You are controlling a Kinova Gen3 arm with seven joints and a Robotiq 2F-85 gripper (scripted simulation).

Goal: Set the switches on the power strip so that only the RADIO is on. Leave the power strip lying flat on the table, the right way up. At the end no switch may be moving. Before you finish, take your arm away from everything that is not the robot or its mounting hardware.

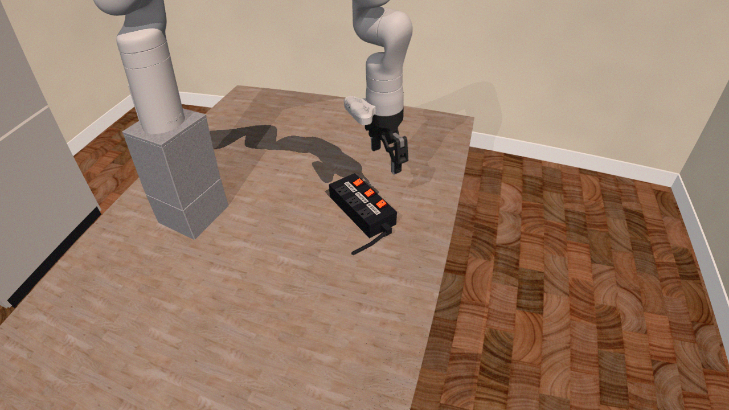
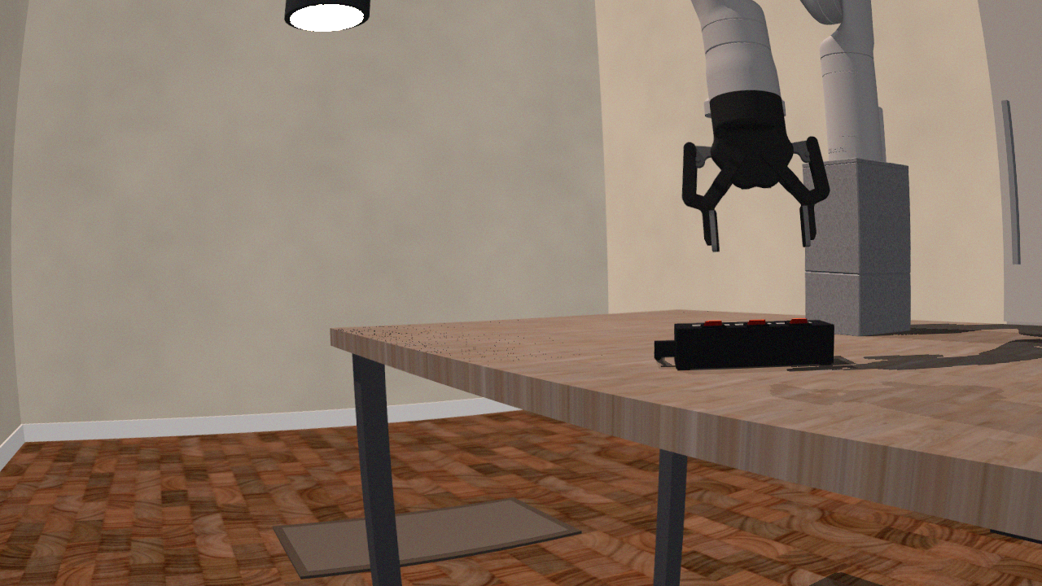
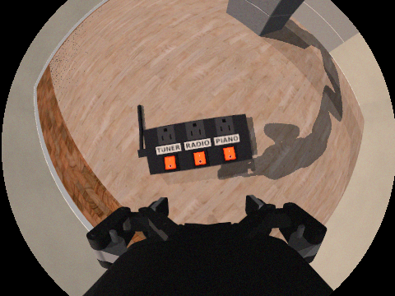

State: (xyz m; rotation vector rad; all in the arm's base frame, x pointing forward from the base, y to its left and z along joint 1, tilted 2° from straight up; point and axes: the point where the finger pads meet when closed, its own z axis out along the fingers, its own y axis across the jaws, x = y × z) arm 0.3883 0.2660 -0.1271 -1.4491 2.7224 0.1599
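A black power strip [image 1: 356, 206] [image 2: 754, 345] [image 3: 197, 131] lies flat on the wooden table [image 1: 229, 285] [image 2: 583, 364], right way up. It has three outlets and three orange switches labelled TUNER [image 3: 170, 163], RADIO [image 3: 199, 158] and PIANO [image 3: 230, 154]. I cannot tell which way each switch is set. A short black cord [image 1: 369, 244] [image 3: 141, 127] leaves the TUNER end. My gripper [image 1: 393, 162] [image 2: 757, 237] is open and empty. It hangs well above the strip, on the side of the switches.
The arm's grey pedestal [image 1: 175, 178] [image 2: 860, 247] stands on the table to the left of the strip. The table's right edge [image 1: 453, 229] is close to the strip. A grey cabinet [image 1: 30, 168] stands at the far left.
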